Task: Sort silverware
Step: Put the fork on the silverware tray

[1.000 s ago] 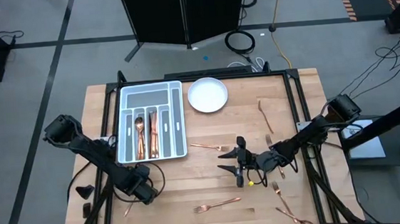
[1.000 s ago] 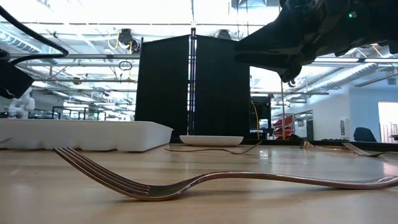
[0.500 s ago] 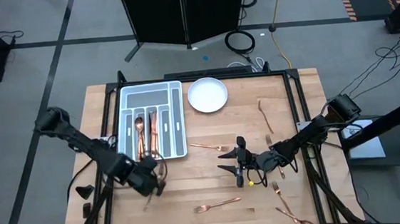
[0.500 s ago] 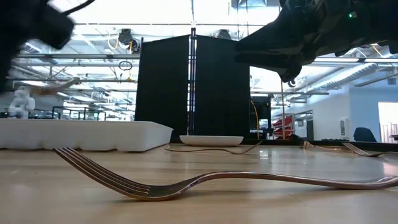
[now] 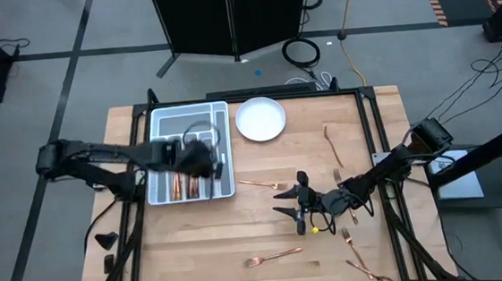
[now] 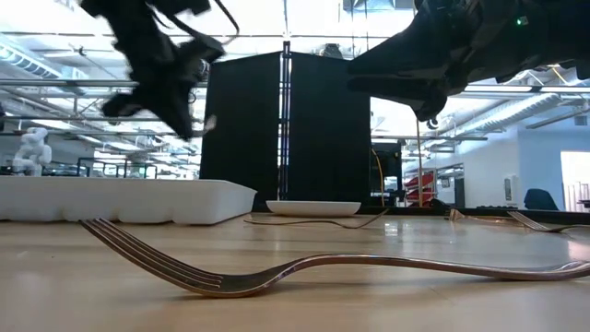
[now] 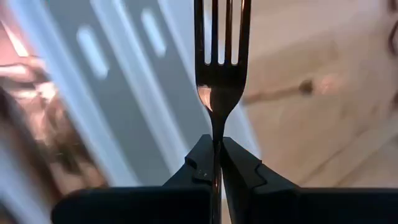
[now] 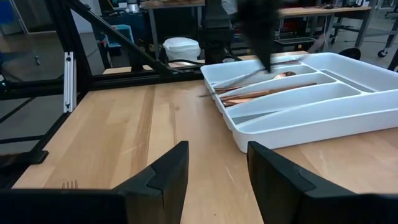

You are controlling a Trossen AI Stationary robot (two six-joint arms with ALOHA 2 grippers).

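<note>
Fork pinched in the left gripper now hangs over the tray; right gripper waits open mid-table.

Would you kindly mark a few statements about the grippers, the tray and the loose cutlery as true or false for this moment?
1. The left gripper is shut on a fork. True.
2. The left gripper is over the white plate. False: it is over the grey tray.
3. The right gripper is open and holds nothing. True.
4. The tray is empty. False: copper pieces already lie in it.
5. Several forks still lie on the table, one of them near the front edge. True.
</note>
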